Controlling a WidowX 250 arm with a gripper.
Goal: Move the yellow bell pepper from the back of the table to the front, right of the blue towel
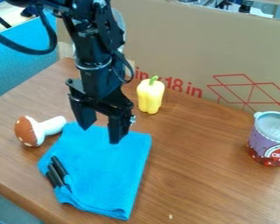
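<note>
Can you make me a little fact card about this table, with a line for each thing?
Gripper: open, above the cloth's far end, holding nothing
Cloth: blue, folded, on the wooden table
Black sticks: lying on the cloth
Toy mushroom: brown cap, white spots, lying on its side
Pepper: yellow, green stem, upright
Can: purple and red, at the right
Cardboard: behind the table

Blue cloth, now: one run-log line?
tool open, empty, above blue cloth | on cloth: black sticks | beside cloth: toy mushroom | table: yellow bell pepper, can
</note>
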